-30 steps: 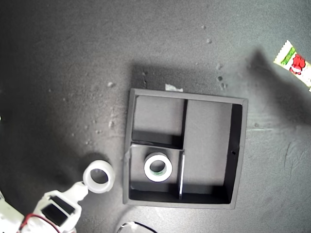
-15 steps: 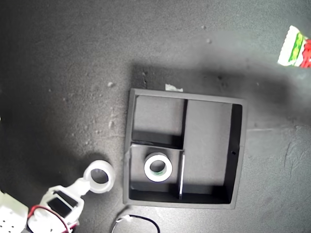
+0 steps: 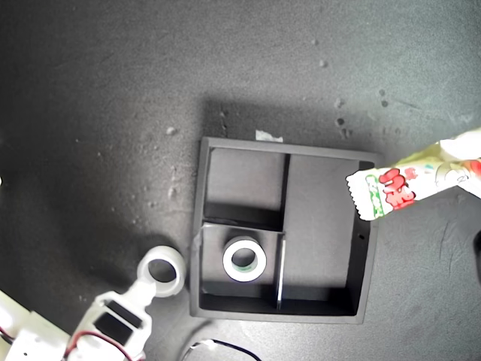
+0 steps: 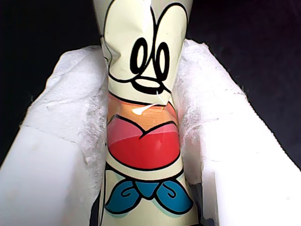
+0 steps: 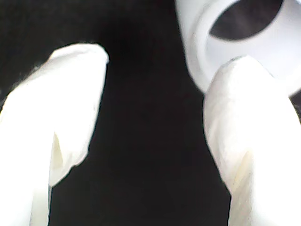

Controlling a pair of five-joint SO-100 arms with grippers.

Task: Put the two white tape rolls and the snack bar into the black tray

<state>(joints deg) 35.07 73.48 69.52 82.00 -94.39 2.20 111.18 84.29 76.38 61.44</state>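
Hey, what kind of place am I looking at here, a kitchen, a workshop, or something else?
Most likely a robot test bench, not a kitchen. A dark matte work surface holds only a black tray, white tape rolls, and a snack bar held by my first gripper.

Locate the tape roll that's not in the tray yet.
In the exterior view the loose tape roll sits on the mat just left of the black tray, at my second gripper.

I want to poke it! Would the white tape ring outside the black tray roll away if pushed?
Probably not. The small white tape ring lies flat on the dark table, so it would likely slide, not roll. It looks hollow, so probably light. My second tool, open, has one fingertip against it.
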